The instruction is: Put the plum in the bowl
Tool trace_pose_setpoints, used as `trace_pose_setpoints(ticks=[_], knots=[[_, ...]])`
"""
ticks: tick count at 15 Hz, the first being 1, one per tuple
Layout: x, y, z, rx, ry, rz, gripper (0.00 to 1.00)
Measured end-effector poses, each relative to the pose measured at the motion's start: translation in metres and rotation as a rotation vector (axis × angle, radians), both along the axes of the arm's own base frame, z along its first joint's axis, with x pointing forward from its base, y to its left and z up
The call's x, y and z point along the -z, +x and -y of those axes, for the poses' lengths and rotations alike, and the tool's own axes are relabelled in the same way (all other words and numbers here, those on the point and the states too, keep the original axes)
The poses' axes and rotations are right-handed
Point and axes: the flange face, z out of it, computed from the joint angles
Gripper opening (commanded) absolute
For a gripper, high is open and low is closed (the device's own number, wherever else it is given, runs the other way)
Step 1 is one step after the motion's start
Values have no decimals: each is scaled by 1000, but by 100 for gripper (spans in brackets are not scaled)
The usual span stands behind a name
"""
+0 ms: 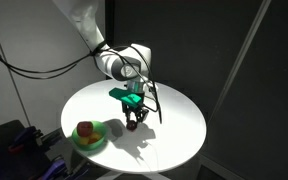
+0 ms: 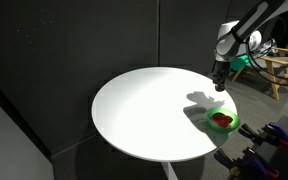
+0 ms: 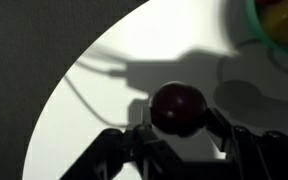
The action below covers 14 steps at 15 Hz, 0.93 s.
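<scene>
End effector clenched on the plum, looks lifted off the desk. Plum sits near the bowl, outside its rim; in wrist view the bowl lies up-right of it. Next: traverse over the rim, then release

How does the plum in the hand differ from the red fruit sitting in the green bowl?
The plum is dark reddish-purple; the red fruit is a brighter red. The plum is gripped in the hand; the red fruit rests in the bowl. Both are round.
</scene>
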Motion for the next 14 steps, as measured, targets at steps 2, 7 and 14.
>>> trace_pose_setpoints(ticks=[2,7,14], knots=[[-8,-10,-9,-54,12,-2,33],[-20,-34,-38,-179,32,-16,33],[-29,-67,-75,-292,24,-30,33]])
